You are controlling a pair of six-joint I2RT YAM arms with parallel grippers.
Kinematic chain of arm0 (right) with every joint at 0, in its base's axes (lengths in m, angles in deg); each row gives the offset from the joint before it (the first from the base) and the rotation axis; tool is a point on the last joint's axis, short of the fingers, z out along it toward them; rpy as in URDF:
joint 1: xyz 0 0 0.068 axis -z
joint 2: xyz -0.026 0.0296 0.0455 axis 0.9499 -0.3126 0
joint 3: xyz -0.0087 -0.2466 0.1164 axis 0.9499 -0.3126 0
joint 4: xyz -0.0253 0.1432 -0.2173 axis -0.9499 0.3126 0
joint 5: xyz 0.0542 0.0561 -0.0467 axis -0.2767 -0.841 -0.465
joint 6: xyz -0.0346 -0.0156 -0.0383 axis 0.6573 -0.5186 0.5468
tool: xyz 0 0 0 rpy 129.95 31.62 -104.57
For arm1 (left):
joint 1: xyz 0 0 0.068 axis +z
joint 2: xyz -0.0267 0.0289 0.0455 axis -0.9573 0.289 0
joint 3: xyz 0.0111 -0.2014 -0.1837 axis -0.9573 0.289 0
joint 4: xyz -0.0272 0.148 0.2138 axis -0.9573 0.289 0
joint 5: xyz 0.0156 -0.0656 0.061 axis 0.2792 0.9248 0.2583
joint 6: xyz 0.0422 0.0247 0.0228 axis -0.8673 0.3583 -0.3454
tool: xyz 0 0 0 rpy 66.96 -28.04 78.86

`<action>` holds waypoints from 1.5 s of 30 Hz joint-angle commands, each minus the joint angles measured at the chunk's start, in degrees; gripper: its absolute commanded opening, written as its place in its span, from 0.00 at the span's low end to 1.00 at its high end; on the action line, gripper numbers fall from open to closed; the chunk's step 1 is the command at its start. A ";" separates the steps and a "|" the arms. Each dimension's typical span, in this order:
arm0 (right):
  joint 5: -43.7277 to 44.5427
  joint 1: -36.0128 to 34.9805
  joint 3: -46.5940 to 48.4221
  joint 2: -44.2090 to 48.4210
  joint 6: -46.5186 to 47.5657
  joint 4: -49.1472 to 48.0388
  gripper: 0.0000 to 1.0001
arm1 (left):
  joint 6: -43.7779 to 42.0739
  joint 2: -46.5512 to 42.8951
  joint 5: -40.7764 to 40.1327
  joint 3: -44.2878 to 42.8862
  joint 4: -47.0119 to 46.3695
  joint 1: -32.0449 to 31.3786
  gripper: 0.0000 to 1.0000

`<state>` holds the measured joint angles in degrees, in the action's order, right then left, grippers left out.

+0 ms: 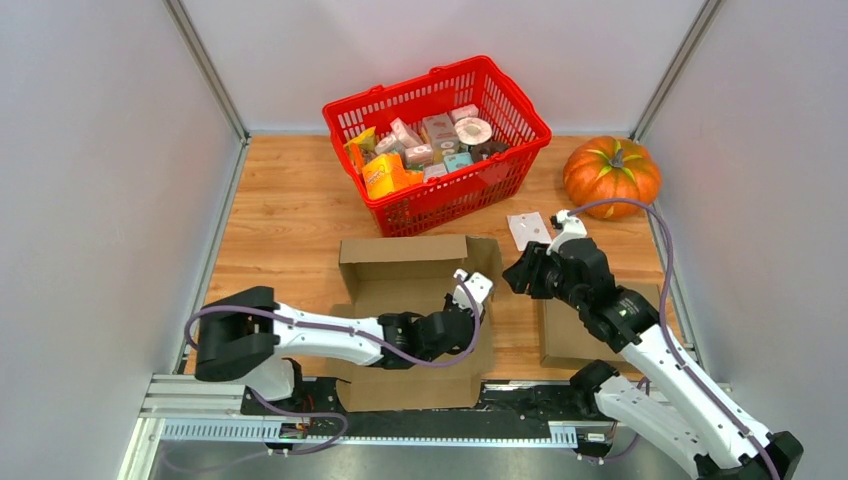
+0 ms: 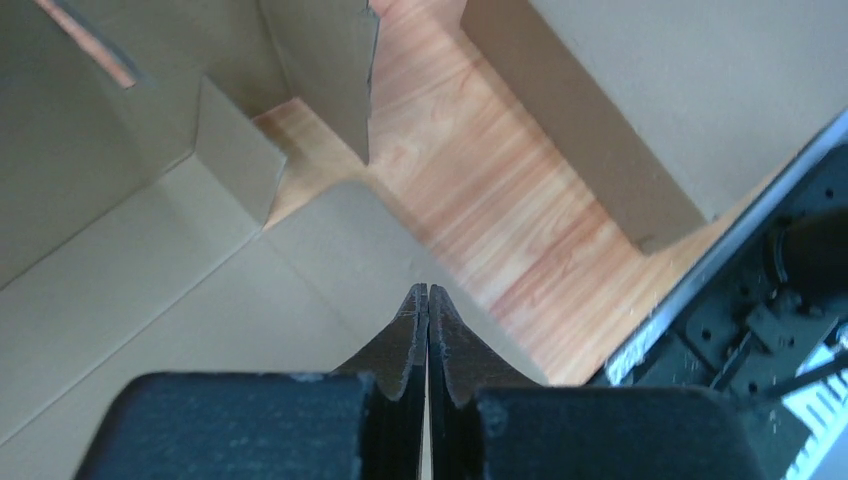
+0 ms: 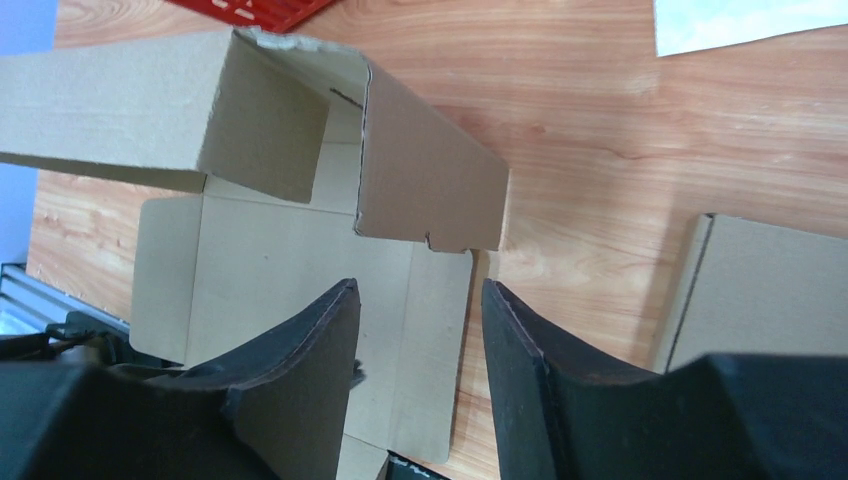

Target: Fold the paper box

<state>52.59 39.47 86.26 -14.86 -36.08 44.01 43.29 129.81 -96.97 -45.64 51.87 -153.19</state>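
Note:
The brown paper box (image 1: 400,262) lies half-folded on the wooden table, with its back wall upright and a right-hand flap (image 1: 487,256) raised. My left gripper (image 1: 474,288) is shut, with nothing visible between its fingers. It hovers over the box's right part; the left wrist view shows its tips (image 2: 428,290) above the box panel (image 2: 200,330), near that panel's edge. My right gripper (image 1: 512,274) is open and empty just right of the box. In the right wrist view it (image 3: 420,292) sits over the box's right edge (image 3: 440,330), below the raised flap (image 3: 430,190).
A red basket (image 1: 520,105) full of small packages stands at the back. An orange pumpkin (image 1: 612,175) is at the back right. A white paper sheet (image 1: 528,230) lies near it. A second flat cardboard piece (image 1: 575,335) lies under the right arm.

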 commanded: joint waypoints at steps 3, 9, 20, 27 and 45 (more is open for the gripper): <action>5.52 3.48 5.73 -2.83 0.02 4.38 0.48 | 8.39 9.38 -2.31 -0.94 -16.76 0.09 0.00; -7.85 7.44 6.18 -6.28 7.49 0.61 0.59 | 18.75 13.69 -6.26 3.37 -21.94 0.00 0.00; -10.33 3.05 -3.94 -6.96 9.86 -13.11 0.66 | 27.21 16.59 -10.05 8.20 -22.64 0.09 0.00; -2.59 -1.15 -5.69 -12.24 11.71 -20.31 0.33 | 29.32 15.80 -10.57 9.61 -21.59 0.01 0.00; 6.11 -11.00 -1.65 -12.86 -0.14 -14.87 0.00 | 30.29 16.07 -11.63 9.96 -21.15 0.09 0.00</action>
<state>56.72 31.17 81.67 -28.28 -29.78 28.23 72.76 145.98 -107.37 -36.31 29.25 -153.05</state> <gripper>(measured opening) 0.011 0.006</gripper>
